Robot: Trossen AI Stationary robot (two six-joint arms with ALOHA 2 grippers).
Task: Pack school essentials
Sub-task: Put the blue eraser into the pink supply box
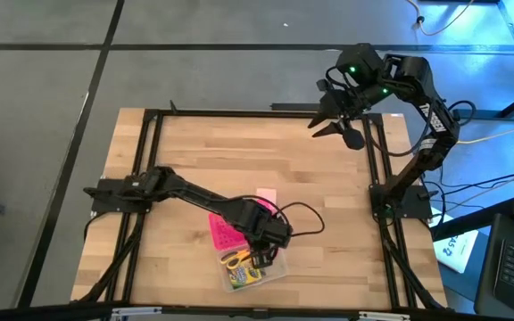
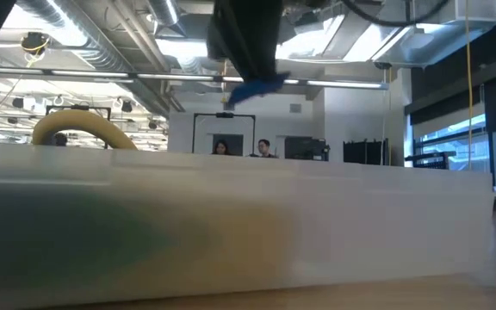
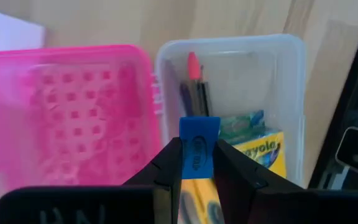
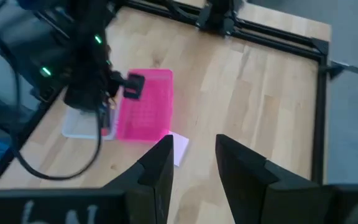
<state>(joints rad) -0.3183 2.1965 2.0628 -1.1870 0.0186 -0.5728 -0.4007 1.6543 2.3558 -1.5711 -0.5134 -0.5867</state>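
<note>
My left gripper (image 1: 270, 234) hovers over the clear half (image 1: 270, 270) of the open box and is shut on a tiny blue piece (image 3: 199, 132). That clear half (image 3: 229, 50) holds the yellow-green crayon box (image 3: 261, 147), thin pencils and pens (image 3: 195, 87) and the yellow-handled scissors (image 1: 235, 259), whose handle (image 2: 80, 126) shows in the low view. The bright pink dotted half (image 3: 67, 112) lies open beside it. The pale pink square pad (image 1: 265, 194) lies flat on the table, just beyond the box. My right gripper (image 1: 335, 125) waits slightly open above the table's far right corner. My left gripper pinches the tiny blue piece between its two fingertips (image 3: 169, 163), gripping its upper part from above, fingers pointing down. The piece is lifted clear, above the clear half (image 2: 257, 87), with its lower part sticking out past the fingertips.
A black frame rail (image 1: 239, 114) borders the wooden table. Bare wood (image 1: 266, 152) stretches between the box and the far edge. A black cable (image 1: 306, 214) loops beside my left wrist. People (image 2: 241, 147) sit far off in the room behind.
</note>
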